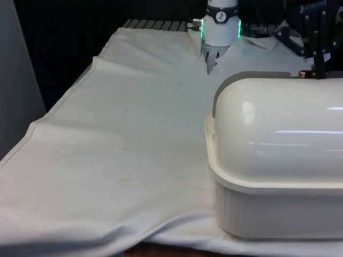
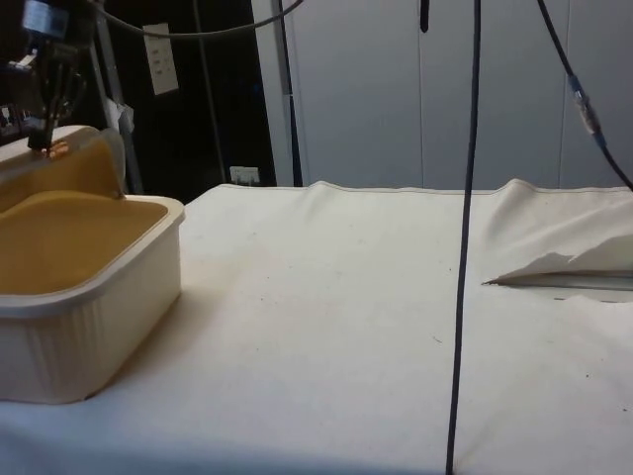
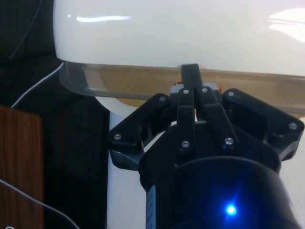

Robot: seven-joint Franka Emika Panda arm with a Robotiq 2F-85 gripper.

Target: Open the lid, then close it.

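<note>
A cream bread box [image 1: 268, 214] stands at the front view's right, its back to that camera, under a domed roll-top lid [image 1: 278, 128]. From the side the box [image 2: 89, 327] stands open, its yellowish inside showing, with the lid [image 2: 74, 168] rolled up and back. My gripper [image 1: 317, 72] hangs over the lid's far edge beside a small copper handle [image 1: 304, 74]. In the side view the gripper [image 2: 45, 143] points down at the lid's top edge. In the wrist view the gripper [image 3: 190, 76] has its fingers together on the rim of the lid [image 3: 167, 33], copper showing at either side.
White cloth [image 1: 123, 139] covers the table, with a raised fold [image 2: 564, 267] at the side view's right. A dark cable [image 2: 463, 247] hangs down in front of the side camera. The robot's base [image 1: 220, 27] stands at the far end.
</note>
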